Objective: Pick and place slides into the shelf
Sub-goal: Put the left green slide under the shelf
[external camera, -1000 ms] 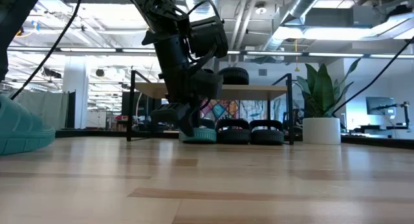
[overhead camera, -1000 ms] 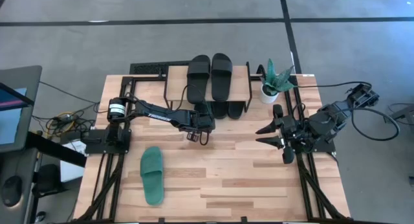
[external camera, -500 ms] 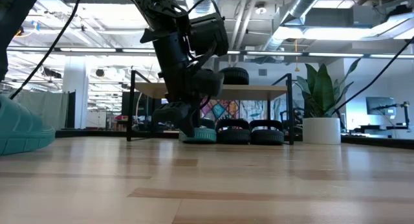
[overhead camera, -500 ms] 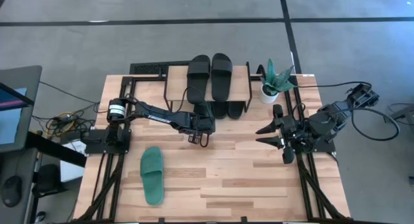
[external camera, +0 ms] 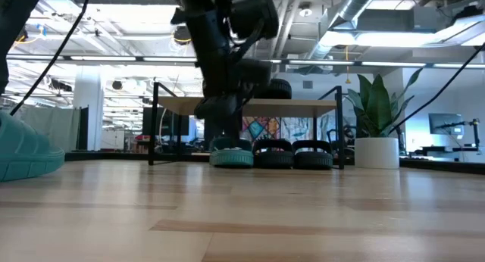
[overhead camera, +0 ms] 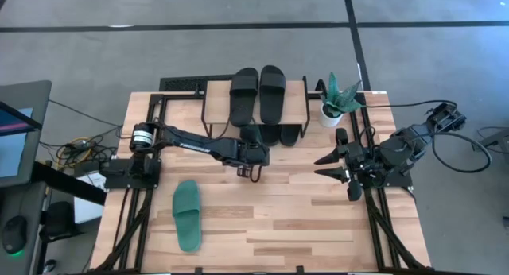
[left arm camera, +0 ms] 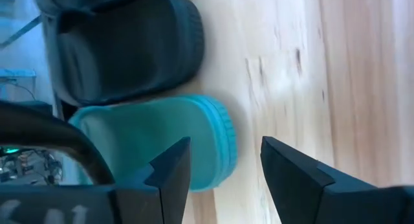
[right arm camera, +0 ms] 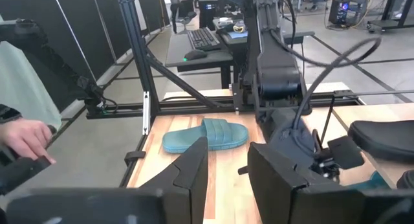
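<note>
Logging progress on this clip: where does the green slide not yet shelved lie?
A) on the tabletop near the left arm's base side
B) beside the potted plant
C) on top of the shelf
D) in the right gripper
A: the green slide lies flat on the table, apart from the shelf and both grippers.

Overhead and table-level views share the shelf (overhead camera: 256, 108), seemingly
</note>
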Controlling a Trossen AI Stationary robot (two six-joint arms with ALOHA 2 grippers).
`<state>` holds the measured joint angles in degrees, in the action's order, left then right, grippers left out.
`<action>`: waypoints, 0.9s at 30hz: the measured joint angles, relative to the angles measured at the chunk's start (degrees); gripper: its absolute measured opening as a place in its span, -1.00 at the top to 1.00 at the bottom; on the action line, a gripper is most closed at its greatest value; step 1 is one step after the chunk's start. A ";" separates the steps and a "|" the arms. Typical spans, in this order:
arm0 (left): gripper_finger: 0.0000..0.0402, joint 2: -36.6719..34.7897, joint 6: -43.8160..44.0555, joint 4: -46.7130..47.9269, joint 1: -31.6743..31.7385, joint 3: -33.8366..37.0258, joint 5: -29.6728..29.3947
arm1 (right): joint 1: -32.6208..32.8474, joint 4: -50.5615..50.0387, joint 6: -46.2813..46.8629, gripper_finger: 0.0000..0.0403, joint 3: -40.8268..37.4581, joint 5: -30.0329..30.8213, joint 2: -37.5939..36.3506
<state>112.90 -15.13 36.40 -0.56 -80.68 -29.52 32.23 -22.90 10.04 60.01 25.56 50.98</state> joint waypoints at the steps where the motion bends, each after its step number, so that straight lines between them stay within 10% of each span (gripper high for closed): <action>1: 0.13 0.00 0.71 1.11 -0.06 -1.22 0.02 | 0.00 0.00 0.00 0.52 0.00 0.00 0.00; 14: 0.13 -0.11 24.85 34.83 -4.89 -19.12 8.55 | 0.80 -0.93 0.00 0.52 0.00 -0.15 0.00; 27: 0.13 -0.11 53.02 53.55 -22.36 -22.72 11.06 | 1.14 -3.30 -0.01 0.52 -0.38 -0.17 -0.01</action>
<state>112.79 37.90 89.95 -22.92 -103.39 -18.46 33.36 -26.19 10.03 59.63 25.39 50.97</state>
